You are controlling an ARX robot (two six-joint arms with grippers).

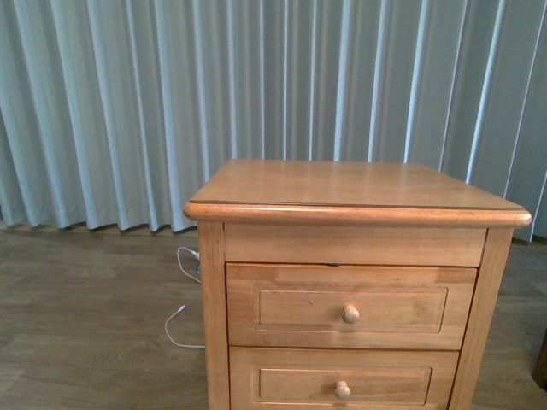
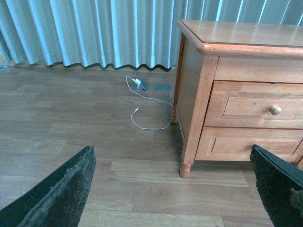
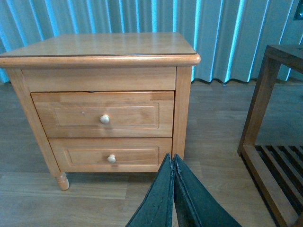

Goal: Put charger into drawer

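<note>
Wood floor (image 2: 71, 123) open; drawer (image 1: 350, 306) flush shut; right claw (image 3: 173, 189) closed.

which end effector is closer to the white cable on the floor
Left. The left end effector faces the white cable beside the nightstand; the right end effector faces the nightstand's front, cable unseen.

Bedroom-like home: wooden nightstand (image 1: 350, 282), pleated curtains (image 1: 171, 94), wood-plank floor (image 1: 85, 325).
</note>
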